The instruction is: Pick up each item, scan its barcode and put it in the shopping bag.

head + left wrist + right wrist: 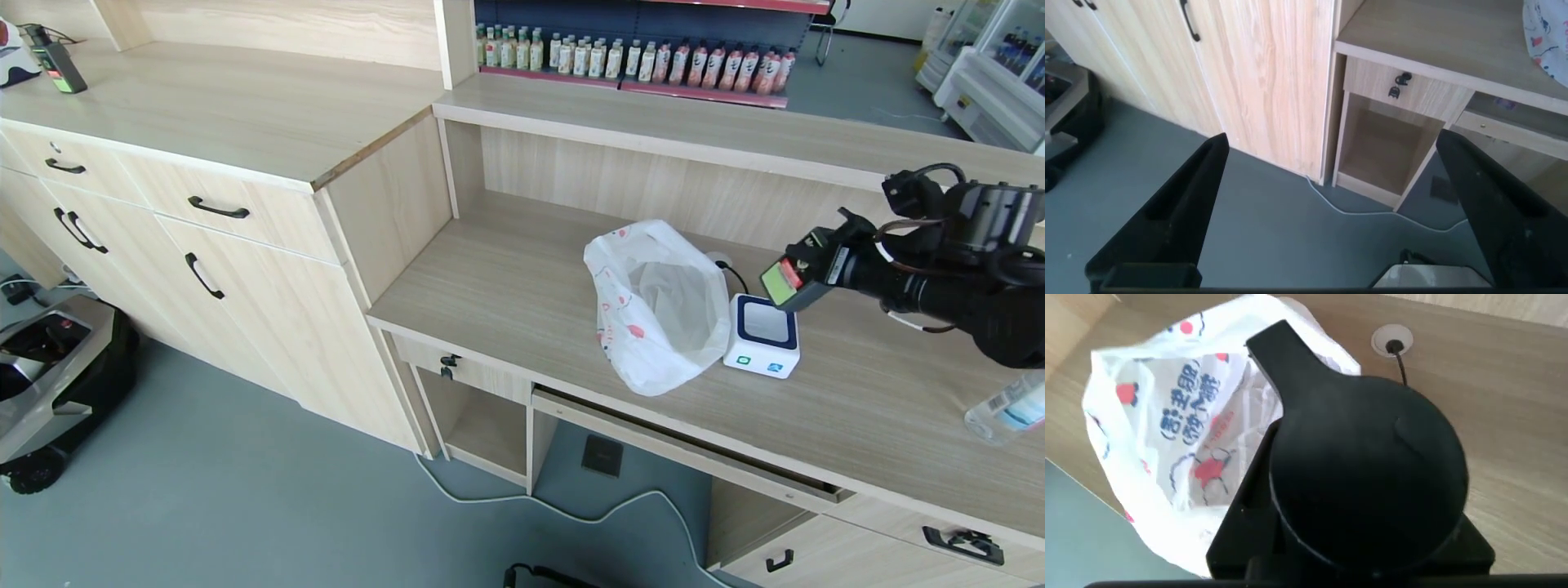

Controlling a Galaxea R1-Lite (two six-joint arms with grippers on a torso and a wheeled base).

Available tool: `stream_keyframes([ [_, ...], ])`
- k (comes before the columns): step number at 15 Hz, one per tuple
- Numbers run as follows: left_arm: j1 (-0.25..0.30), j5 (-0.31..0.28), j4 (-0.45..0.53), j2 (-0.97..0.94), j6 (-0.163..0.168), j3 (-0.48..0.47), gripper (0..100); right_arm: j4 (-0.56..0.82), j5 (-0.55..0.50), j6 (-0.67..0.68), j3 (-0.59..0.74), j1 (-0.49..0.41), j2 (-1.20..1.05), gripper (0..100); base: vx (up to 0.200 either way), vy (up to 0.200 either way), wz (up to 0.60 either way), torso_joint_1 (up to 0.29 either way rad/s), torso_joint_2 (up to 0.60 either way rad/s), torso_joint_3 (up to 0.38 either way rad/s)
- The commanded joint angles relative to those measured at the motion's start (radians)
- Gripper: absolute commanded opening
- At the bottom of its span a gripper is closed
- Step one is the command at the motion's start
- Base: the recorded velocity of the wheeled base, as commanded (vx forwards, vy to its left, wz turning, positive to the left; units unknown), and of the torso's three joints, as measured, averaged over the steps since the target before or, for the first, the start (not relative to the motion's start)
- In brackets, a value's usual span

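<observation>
My right gripper point(808, 265) is shut on a dark item with a green and red label point(782, 282). It hangs just above the white barcode scanner point(763, 335), whose dark window faces up. In the right wrist view the item's round black body point(1364, 482) hides the fingers. The white shopping bag point(657, 306) point(1176, 433) lies open on the counter, touching the scanner's left side. A clear bottle point(1008, 408) lies at the counter's right edge. My left gripper point(1331, 163) is open, with nothing between its fingers point(1167, 220), and hangs over the grey floor beside the cabinets.
The scanner's cable runs to a round grommet point(1392, 340) in the counter point(506, 269) behind the bag. A raised shelf point(653, 122) stands behind the work surface. A higher cabinet top point(204, 106) on the left carries a small dark device point(55, 61). A cable point(571, 510) lies on the floor.
</observation>
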Motion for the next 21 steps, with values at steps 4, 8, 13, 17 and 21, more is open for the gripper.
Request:
stream_keyframes([
  [4,0.001,0.0,0.001,0.0,0.0,0.0,100,-0.065,0.017,-0.465,0.415,-0.154,-0.353,0,0.0,0.0,0.0,0.0,0.0,0.0],
  [8,0.001,0.0,-0.001,0.0,0.0,0.0,100,-0.203,0.017,-0.48,0.441,-0.15,-0.329,0,0.0,0.0,0.0,0.0,0.0,0.0],
  [13,0.001,0.0,-0.001,0.0,0.0,0.0,100,-0.267,0.017,-0.632,0.415,-0.148,-0.292,0,0.0,0.0,0.12,0.0,0.0,0.0],
  [17,0.001,0.0,-0.001,0.0,0.0,0.0,100,-0.367,-0.058,-0.652,0.322,0.004,-0.132,0,0.0,0.0,0.6,0.004,0.0,0.002],
  [21,0.001,0.0,-0.001,0.0,0.0,0.0,100,-0.379,-0.061,-0.545,0.17,0.079,0.113,0,0.0,0.0,0.15,0.002,0.0,-0.001],
])
